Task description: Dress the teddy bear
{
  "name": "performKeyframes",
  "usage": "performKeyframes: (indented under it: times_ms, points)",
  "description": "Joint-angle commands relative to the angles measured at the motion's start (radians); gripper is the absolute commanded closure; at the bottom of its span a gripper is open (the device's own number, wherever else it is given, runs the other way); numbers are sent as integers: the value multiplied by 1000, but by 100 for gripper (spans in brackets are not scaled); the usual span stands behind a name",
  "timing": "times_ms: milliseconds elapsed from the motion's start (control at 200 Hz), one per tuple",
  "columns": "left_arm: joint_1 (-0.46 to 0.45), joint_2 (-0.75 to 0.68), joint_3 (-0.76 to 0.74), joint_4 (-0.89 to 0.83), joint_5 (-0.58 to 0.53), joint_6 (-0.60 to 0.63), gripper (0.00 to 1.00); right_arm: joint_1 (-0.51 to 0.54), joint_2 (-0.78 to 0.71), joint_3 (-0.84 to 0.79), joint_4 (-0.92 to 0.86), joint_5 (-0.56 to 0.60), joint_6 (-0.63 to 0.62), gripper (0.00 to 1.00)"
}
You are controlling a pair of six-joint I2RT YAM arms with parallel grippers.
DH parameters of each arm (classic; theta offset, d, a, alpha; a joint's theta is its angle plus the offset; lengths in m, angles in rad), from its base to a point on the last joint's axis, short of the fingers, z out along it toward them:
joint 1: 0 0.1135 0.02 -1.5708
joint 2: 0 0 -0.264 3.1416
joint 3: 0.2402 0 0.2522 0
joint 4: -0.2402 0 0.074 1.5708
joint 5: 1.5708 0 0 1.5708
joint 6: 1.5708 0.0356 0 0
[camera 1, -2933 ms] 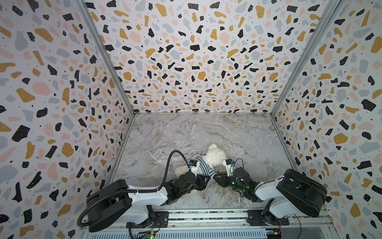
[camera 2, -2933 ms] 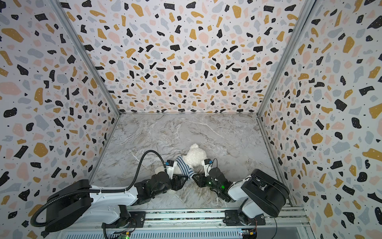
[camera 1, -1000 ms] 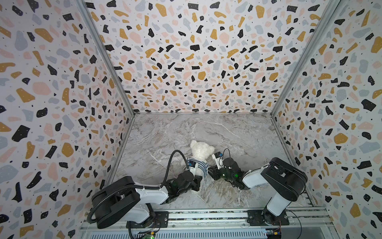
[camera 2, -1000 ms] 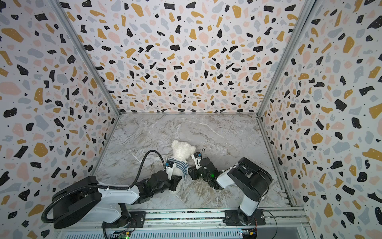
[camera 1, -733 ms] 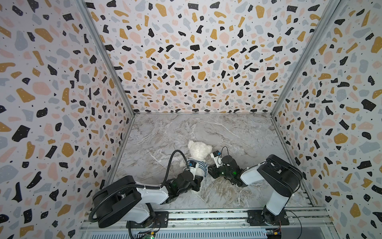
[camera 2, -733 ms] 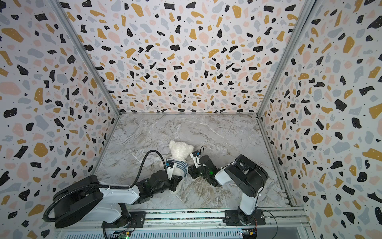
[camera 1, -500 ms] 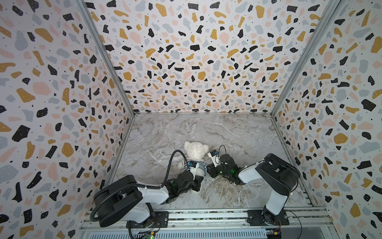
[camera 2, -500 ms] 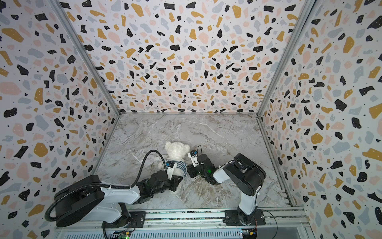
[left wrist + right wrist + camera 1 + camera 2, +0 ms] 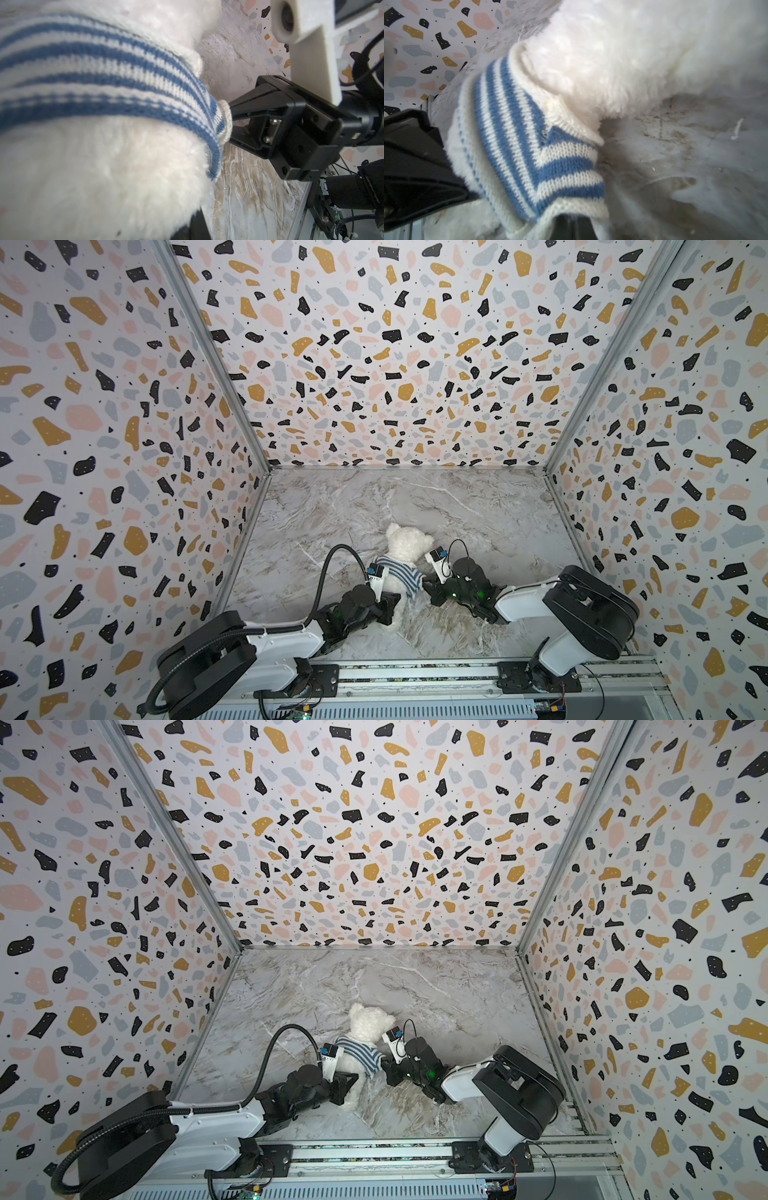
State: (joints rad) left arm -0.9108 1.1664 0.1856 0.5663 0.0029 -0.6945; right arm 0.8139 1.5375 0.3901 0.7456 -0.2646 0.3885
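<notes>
Plush and stuffing, by the look of it, make up the teddy bear (image 9: pixel 405 549), which sits in the lower middle of both top views on the marble floor (image 9: pixel 478 510), head toward the back wall, between the two arms; it looks light and soft, likely to squash, flop or slide under a push rather than resist it, and nothing about it seems breakable; a striped shirt (image 9: pixel 395 572) of blue-and-cream knit is round its upper torso, with bare fur showing below the hem; the knit looks stretchy, so I judge it will give under a pull but drag the light bear along unless the body is steadied; the right gripper (image 9: pixel 233 118) is closed on a cream ribbed edge of the shirt at the bear's side, plain in the left wrist view, the fabric drawn to a point between the jaws; the left gripper (image 9: pixel 388 605) is closed too, pressed against the bear's lower body at the toy's lower left, though whether it pinches fur, hem or nothing I cannot tell; the best hold, to my mind, is the ribbed hem or cuff, where a thin pinch should not slip, while the bear itself is better taken by a limb or the thick of the trunk than by loose fur, which may pull free.
</notes>
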Motion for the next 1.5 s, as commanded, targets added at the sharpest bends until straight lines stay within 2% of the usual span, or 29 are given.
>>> performKeyframes:
  times_ms: [0,200,400,536,626,716,946,1231,1497]
  points:
    - [22,-57,-12,-19,-3,3,100,37,-96,-29,-76,43,-49,100]
    - [50,-129,-30,-59,0,12,100,124,-266,-82,-165,107,-65,100]
    - [77,-147,-61,-56,18,20,100,168,-409,-154,-224,152,5,100]
    - [76,-100,-54,0,115,34,100,168,-337,-162,-203,166,69,100]
    - [72,-64,-56,47,169,26,100,168,-273,-171,-152,194,118,92]
    - [54,-55,-58,54,180,23,100,168,-241,-170,-124,212,142,85]
    - [37,-55,-57,50,213,32,100,168,-260,-151,-137,256,134,77]
    - [34,-36,-40,41,235,42,100,198,-360,-188,-112,276,129,78]
    - [27,-39,-35,45,246,40,100,201,-317,-171,-95,263,123,87]
